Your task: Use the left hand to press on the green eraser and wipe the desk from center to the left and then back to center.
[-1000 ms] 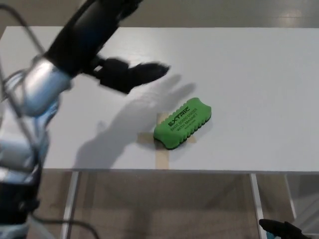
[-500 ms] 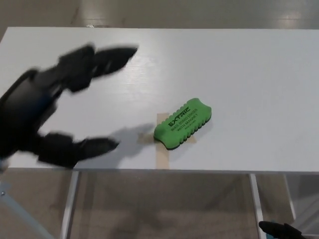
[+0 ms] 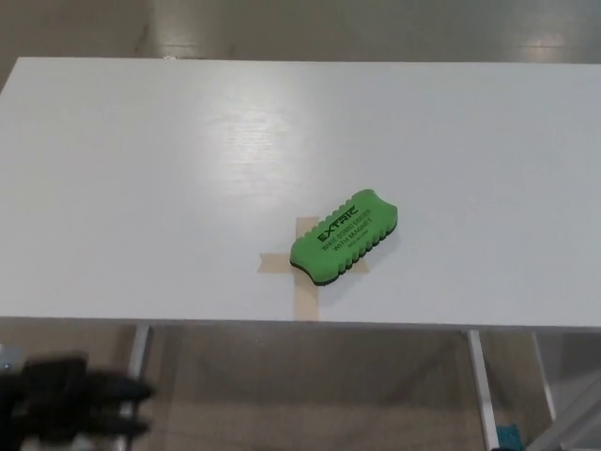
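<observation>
The left hand (image 3: 70,406) is seen blurred below the near edge of the white desk (image 3: 141,188), and the state of its fingers cannot be told. The green eraser (image 3: 344,236), wavy-edged with black lettering on top and a dark underside, is laid slanted on crossed tan tape (image 3: 302,293) near the front middle.

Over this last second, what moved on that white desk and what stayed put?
The robot's black left hand swung off the white desk, dropping below its near edge at the left; it took hold of nothing. The green foam eraser stayed on its tan tape cross, untouched.
</observation>
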Motion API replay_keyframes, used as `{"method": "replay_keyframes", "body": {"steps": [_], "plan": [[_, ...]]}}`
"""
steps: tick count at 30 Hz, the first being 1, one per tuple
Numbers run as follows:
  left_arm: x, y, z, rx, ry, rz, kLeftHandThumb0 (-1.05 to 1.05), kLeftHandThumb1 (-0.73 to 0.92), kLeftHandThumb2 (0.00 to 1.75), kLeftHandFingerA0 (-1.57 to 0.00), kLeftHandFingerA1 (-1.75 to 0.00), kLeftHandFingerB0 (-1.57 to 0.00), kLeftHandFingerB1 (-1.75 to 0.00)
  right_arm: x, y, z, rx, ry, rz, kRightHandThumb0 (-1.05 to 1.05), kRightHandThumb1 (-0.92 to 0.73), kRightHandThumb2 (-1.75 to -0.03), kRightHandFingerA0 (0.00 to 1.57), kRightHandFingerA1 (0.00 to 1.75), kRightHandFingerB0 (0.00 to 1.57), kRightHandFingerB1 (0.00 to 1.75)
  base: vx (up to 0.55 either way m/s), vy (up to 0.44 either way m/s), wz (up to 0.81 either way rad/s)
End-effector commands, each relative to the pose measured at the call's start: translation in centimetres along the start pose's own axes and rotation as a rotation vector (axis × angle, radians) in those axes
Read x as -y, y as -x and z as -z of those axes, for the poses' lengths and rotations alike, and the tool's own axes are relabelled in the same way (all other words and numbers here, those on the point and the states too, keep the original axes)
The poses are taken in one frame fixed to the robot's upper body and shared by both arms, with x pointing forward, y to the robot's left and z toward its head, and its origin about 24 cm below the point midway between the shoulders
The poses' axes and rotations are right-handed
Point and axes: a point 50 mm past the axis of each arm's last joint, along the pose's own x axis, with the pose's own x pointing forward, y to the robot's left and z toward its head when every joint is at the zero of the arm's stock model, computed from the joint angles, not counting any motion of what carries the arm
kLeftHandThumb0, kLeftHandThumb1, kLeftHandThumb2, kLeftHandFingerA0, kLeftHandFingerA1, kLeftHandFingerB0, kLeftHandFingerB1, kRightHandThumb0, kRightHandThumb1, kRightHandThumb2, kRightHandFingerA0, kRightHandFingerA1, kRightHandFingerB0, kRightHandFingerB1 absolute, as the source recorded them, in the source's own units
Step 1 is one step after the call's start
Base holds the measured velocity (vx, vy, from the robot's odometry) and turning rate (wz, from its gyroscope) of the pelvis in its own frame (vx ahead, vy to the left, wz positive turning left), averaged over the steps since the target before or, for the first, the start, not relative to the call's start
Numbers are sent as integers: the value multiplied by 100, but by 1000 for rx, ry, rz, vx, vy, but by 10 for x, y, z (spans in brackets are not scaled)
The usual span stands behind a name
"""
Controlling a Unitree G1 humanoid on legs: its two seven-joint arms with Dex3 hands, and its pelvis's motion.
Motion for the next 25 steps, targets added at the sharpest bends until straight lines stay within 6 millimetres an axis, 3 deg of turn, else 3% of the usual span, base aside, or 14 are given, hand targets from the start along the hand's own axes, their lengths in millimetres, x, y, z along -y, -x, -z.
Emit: {"method": "replay_keyframes", "body": {"steps": [1,3,4,5,8,14,15,25], "plan": [[-2,40,113,-434,-55,-268,-38,63,60,-83,-45,-77,-43,3,16,22,-91,50,-15,-33,-59,-58,79,54,73,51,0,0,0],[-2,40,134,-559,-84,-343,-41,59,58,-82,-44,-69,-41,3,17,24,-99,41,-7,-33,-59,-58,79,54,73,51,0,0,0],[-2,40,134,-559,-84,-343,-41,59,58,-82,-44,-69,-41,3,17,24,-99,41,-7,-33,-59,-58,79,54,73,51,0,0,0],[-5,43,150,-666,-49,-399,-51,47,80,-71,-58,-56,-53,2,16,24,-104,33,-4,-32,-60,-58,78,53,72,51,0,0,0],[-7,48,173,-833,98,-462,-53,46,80,-65,-56,-49,-50,1,16,22,-101,13,-7,-33,-60,-58,78,53,72,51,0,0,0],[-4,44,184,-870,251,-497,-61,45,81,-52,-53,-44,-49,2,9,16,-79,31,-7,-33,-60,-58,78,53,71,50,0,0,0],[-3,42,184,-869,245,-483,-59,56,58,-55,-40,-48,-36,2,7,14,-70,38,-12,-34,-60,-58,77,53,71,50,0,0,0],[-3,33,185,-869,202,-414,-61,59,58,-48,-37,-44,-35,2,4,7,-30,33,-13,-32,-59,-57,77,53,72,51,0,0,0]]}}
